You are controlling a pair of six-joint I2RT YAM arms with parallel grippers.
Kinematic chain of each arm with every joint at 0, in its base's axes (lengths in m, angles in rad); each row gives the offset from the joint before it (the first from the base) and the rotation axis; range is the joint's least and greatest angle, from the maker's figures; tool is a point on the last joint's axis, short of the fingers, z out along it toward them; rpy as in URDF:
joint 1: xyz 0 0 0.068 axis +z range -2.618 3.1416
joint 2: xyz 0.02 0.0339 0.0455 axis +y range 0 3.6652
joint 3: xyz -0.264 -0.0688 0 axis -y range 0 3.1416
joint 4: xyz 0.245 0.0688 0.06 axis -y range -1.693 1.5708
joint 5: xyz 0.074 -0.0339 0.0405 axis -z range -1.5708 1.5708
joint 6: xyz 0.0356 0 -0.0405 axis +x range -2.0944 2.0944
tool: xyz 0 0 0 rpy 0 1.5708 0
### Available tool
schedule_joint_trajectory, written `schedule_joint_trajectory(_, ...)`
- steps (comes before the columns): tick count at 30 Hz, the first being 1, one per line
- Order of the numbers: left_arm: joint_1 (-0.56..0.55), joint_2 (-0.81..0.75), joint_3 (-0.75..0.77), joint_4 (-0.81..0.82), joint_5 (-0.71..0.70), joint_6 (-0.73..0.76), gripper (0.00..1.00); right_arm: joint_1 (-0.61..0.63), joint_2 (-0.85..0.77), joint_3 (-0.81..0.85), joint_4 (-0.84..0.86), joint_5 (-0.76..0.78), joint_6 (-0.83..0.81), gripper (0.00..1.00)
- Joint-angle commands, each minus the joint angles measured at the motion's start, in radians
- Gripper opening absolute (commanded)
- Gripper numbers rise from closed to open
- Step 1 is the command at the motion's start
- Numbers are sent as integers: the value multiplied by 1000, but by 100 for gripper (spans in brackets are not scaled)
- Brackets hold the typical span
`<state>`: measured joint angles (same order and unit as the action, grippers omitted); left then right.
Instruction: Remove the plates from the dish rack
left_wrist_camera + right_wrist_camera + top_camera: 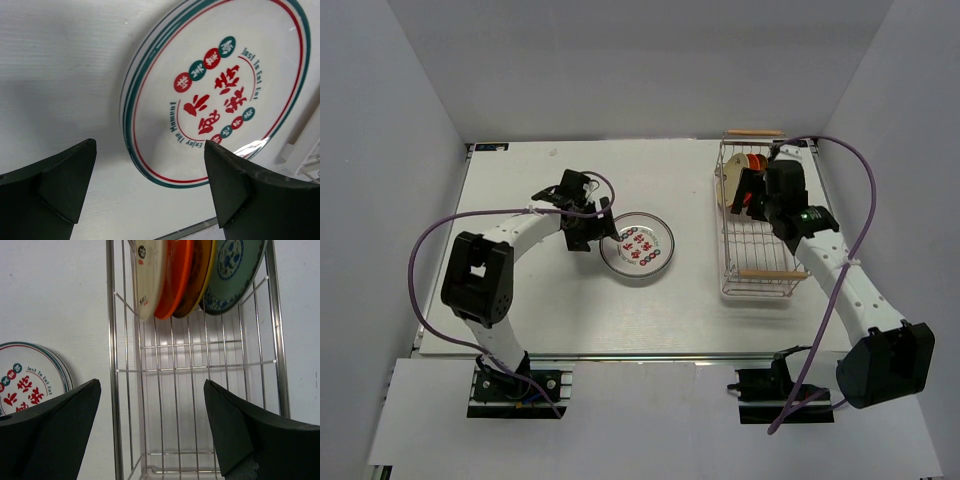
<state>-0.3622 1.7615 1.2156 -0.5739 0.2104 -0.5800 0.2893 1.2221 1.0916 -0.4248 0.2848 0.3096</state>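
Plate count at that moment: more than one out, the rest in the rack. The stack of ringed plates lay flat on the table, mid-table and well apart from the rack. The left gripper hung just over its near edge with both jaws spread wide and nothing in them. The right gripper was also wide open and empty, hovering over the rack and looking down its length at the standing plates.

Those stood on edge at the far end, leaning into each other: white plate on the outside, orange plate right against it, teal plate at the other side. Something darker sat between orange and teal, couldn't tell what.

My worry was that tight stack. With hardly any gap showing between white and orange, a finger going in could've jammed against both, or pinched two at once. Glazed rims are slippery too, so a thin edge grip might've let one drop back onto the wires. And if a rim snagged a wire on the way up, the whole rack could've come along for the ride, since nothing was holding it down.
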Motion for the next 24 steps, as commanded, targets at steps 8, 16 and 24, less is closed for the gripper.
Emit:
schedule_joint_trajectory(8, 16, -218, 12, -168, -313, -29, 98, 2, 218, 286, 35, 14, -125, 89)
schedule_joint_trajectory(16, 16, -448, -94, -152, -422, -61, 98, -1, 408, 435, 34, 88, -184, 89)
schedule_joint_trajectory(24, 16, -539, -136, -141, -454, -64, 98, -12, 559, 556, 28, 117, -158, 88)
